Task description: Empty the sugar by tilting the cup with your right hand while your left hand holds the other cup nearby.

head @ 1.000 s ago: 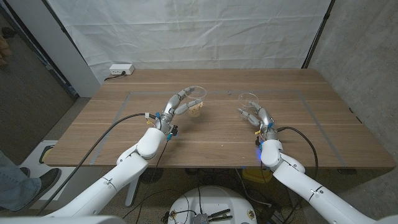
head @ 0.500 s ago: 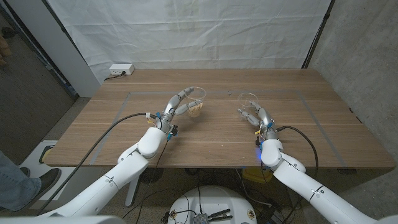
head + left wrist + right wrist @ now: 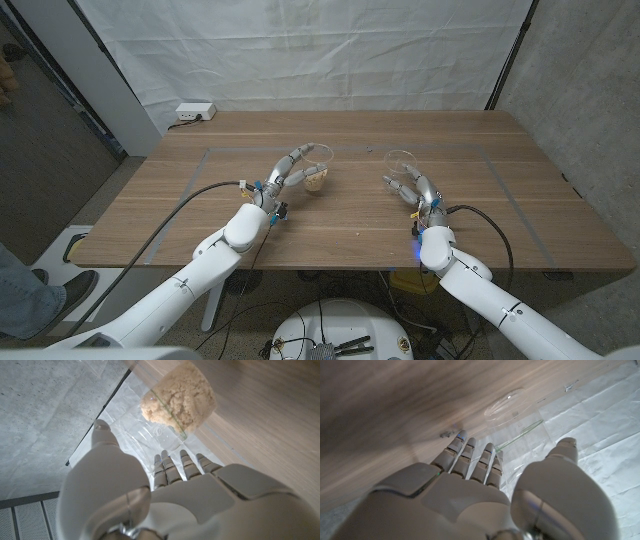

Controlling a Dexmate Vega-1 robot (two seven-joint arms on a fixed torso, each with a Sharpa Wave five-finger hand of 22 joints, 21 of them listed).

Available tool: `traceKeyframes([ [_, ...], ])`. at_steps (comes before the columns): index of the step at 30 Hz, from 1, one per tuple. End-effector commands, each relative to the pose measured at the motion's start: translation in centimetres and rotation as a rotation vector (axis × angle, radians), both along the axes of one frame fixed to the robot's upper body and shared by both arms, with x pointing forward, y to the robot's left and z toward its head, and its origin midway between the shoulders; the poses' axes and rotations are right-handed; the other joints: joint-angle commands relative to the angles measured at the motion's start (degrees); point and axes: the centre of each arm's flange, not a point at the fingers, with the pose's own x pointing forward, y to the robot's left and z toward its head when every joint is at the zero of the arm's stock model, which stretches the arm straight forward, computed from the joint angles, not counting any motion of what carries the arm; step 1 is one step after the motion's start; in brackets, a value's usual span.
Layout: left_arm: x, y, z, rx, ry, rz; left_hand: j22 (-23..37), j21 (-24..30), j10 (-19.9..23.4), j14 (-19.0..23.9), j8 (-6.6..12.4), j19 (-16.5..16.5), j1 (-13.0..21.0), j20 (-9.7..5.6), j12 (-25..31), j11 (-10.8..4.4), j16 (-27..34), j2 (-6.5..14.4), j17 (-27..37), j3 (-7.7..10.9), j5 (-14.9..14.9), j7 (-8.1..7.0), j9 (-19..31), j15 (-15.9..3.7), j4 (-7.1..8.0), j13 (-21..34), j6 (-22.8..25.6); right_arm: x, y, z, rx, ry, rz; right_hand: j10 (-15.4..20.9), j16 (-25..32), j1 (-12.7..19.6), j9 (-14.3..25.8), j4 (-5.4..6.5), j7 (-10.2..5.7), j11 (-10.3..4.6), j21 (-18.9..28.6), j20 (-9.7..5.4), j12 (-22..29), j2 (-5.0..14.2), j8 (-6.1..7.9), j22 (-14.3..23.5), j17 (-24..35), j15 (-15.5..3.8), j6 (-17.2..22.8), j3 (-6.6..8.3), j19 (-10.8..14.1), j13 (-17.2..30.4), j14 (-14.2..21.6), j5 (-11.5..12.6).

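From the head view, the left hand reaches over the wooden tabletop with its fingers around a clear plastic cup of brown sugar left of the middle, and the right hand sits just beside an empty clear cup to the right of the middle; at this distance I cannot tell whether the right hand's fingers touch that cup. The two cups stand well apart, both upright or close to it. A white power strip lies at the far left corner of the tabletop, a white cloth backdrop hangs behind, a grey concrete wall stands on the right, and a person's shoe shows on the floor at the left edge. The left wrist view shows what the head view leaves small: the cup of brown sugar is packed with coarse tan crumbs, and the left hand has its thumb on one side of the clear wall and its fingers on the other, clasping it. The right wrist view shows the right hand with its fingers spread and reaching toward the empty clear cup, the thumb raised on the other side of it; the cup's rim lies between them, yet the clear plastic makes contact hard to judge, so I cannot tell whether it is held.
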Motion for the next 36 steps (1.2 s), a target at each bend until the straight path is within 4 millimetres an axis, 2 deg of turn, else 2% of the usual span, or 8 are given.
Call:
traceKeyframes([
  [1, 0.9, 0.0, -0.5, 0.001, 0.011, -0.018, 0.14, -0.14, -0.38, -0.29, -0.28, -0.58, 0.12, -0.01, -0.02, -0.26, -0.01, -0.48, 0.16, -0.29, 0.44, -0.18, 0.18, -3.42, -0.04, 0.21, -0.23, -0.3, 0.4, 0.1, 0.001, -0.005, -0.007, -0.4, 0.22, -0.64, 0.13, -0.09, 0.09, 0.02, -0.21, 0.02, 0.52, -0.08, 0.22, -0.03, 0.22, -0.61, -0.08, -0.47, -0.23, 0.14, -0.08, 0.42],
  [22, 1.8, 0.2, -1.6, -0.013, 0.03, -0.04, 0.11, 0.3, -1.37, -1.36, -0.01, -1.57, -0.08, 0.26, 0.22, -0.81, 0.29, -0.68, 0.17, -0.99, 0.97, -1.02, 0.19, -3.55, 0.19, 0.18, -1.03, 0.6, 1.1, 0.7, -0.048, 0.038, 0.021, -0.45, 0.42, -1.41, 0.11, 0.24, 0.04, 0.27, -0.15, 0.38, 0.91, -0.23, 0.7, -0.04, 0.23, -0.2, 0.28, -0.9, -1.03, 0.14, -0.49, 0.83],
  [28, 1.9, 0.2, -1.5, -0.013, 0.03, -0.041, 0.11, 0.38, -1.33, -1.44, 0.05, -1.62, -0.06, 0.27, 0.32, -0.88, 0.35, -0.66, 0.16, -1.08, 1.05, -1.17, 0.18, -3.63, 0.21, 0.17, -1.09, 0.8, 1.1, 0.8, -0.078, 0.063, 0.028, -1.55, 0.13, -2.26, 0.06, 0.49, 0.11, 0.69, -0.45, 1.98, 0.81, -0.89, 0.5, -0.07, 0.21, 0.39, -0.76, -1.58, -2.8, 0.14, -2.15, 1.22],
  [33, 1.9, 0.2, -1.3, -0.012, 0.027, -0.04, 0.1, 0.45, -1.37, -1.42, 0.13, -1.66, -0.05, 0.35, 0.39, -0.7, 0.43, -0.62, 0.17, -1.16, 1.13, -1.2, 0.18, -3.61, 0.24, 0.17, -1.07, 1.0, 1.1, 1.0, -0.094, 0.094, 0.018, -4.87, -0.12, -3.61, 0.0, 0.91, 1.0, 2.7, -0.57, 3.75, 0.29, -1.98, -0.13, -0.1, 0.2, 1.21, -4.26, -2.73, -5.42, 0.15, -5.29, 2.05],
  [36, 1.9, 0.2, -1.2, -0.012, 0.026, -0.039, 0.1, 0.49, -1.37, -1.36, 0.17, -1.7, -0.05, 0.29, 0.43, -0.73, 0.49, -0.6, 0.17, -1.2, 1.18, -1.25, 0.18, -3.63, 0.27, 0.16, -1.05, 1.1, 1.1, 1.0, -0.093, 0.108, 0.032, -7.33, 0.06, -4.51, -0.06, 1.22, 1.6, 3.31, -0.4, 4.45, 0.03, -2.62, -0.27, -0.13, 0.2, 1.95, -6.65, -3.51, -6.53, 0.15, -6.77, 2.66],
])
